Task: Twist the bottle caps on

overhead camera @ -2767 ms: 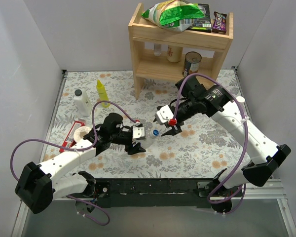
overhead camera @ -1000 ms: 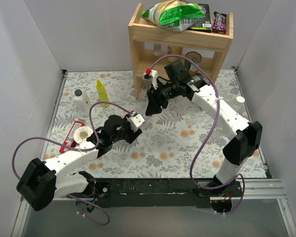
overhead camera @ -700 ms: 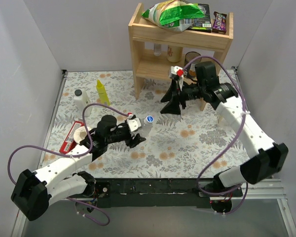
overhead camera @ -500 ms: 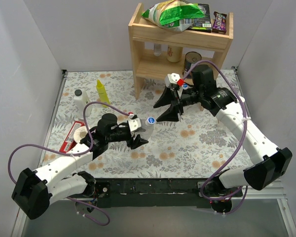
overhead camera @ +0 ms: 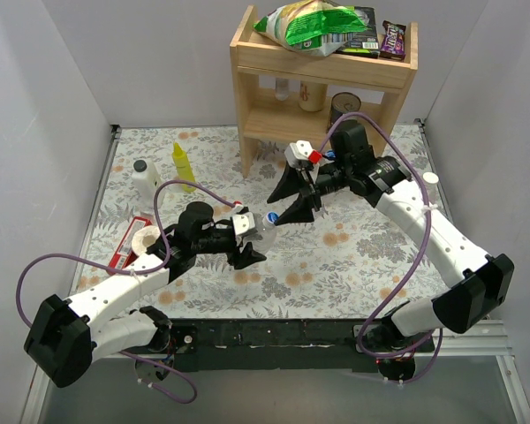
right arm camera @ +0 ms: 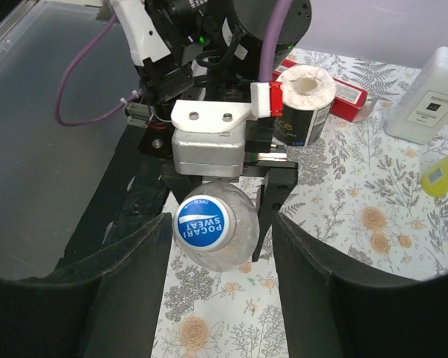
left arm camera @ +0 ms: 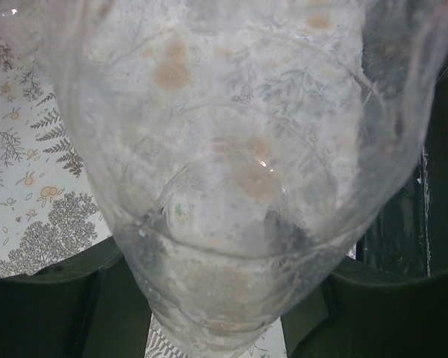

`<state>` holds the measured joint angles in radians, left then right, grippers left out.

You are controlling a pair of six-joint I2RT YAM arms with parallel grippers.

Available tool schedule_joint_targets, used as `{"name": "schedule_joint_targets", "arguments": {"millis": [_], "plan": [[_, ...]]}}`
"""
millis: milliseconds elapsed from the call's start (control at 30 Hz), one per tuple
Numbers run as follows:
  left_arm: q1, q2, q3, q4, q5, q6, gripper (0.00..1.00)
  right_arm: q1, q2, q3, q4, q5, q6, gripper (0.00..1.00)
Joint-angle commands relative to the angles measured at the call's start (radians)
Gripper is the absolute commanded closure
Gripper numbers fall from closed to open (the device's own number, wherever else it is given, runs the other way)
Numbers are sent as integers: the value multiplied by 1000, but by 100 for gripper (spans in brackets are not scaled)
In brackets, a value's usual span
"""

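Holding clear bottle [overhead camera: 257, 232] cap-up in clamped left gripper [overhead camera: 250, 237] over floral table [overhead camera: 362, 247] centre, 1 blue Pocari Sweat cap [right arm camera: 202, 221] on its mouth. Facing cap with right gripper [overhead camera: 288, 204], jaws spread, empty, contact unclear.

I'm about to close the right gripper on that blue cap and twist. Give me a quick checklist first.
1. Left gripper shut on the clear bottle: ok.
2. Blue cap sitting on the bottle's neck: ok.
3. Right gripper open: ok.
4. Cap lined up between the right fingers, facing them: ok.
5. Fingers far enough forward to grip the cap: cannot tell.
6. Cap already fully tightened: cannot tell.
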<state>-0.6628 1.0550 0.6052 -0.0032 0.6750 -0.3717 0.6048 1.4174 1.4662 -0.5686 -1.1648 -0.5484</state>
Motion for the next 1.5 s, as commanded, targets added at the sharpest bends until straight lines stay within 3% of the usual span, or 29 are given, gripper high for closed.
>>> {"name": "schedule_joint_targets", "arguments": {"millis": [0,133,333,433,467,567,733,767,800,867,900,1167,1467], "plan": [[3,-12,42,26,17,2,100,20,14,43,-70,-32,-50,38],[3,-9,39,42,9,-9,100,21,21,57,-92,-32,-64,41],[3,-1,34,49,11,-13,100,23,34,57,-25,-38,2,59],[3,3,36,58,1,-27,100,38,-7,-13,93,26,122,70],[0,2,34,62,-17,-32,100,44,-27,-41,196,110,152,75],[-11,-4,28,112,-165,-120,100,87,-98,-121,309,290,212,80],[-11,-7,24,115,-233,-153,100,110,-120,-133,294,326,226,83],[-11,-9,22,108,-229,-139,95,110,-121,-132,285,333,211,83],[-11,-12,22,97,-226,-133,60,108,-123,-126,256,341,193,83],[-11,-23,15,74,-241,-130,28,95,-120,-119,217,366,156,83],[-11,-38,7,68,-273,-128,2,64,-115,-124,205,360,151,84],[-9,-78,-42,-53,-422,-99,2,-54,-28,-109,144,370,64,86],[-8,-79,-41,-103,-387,-90,2,-128,89,-130,174,407,-39,87]]}}
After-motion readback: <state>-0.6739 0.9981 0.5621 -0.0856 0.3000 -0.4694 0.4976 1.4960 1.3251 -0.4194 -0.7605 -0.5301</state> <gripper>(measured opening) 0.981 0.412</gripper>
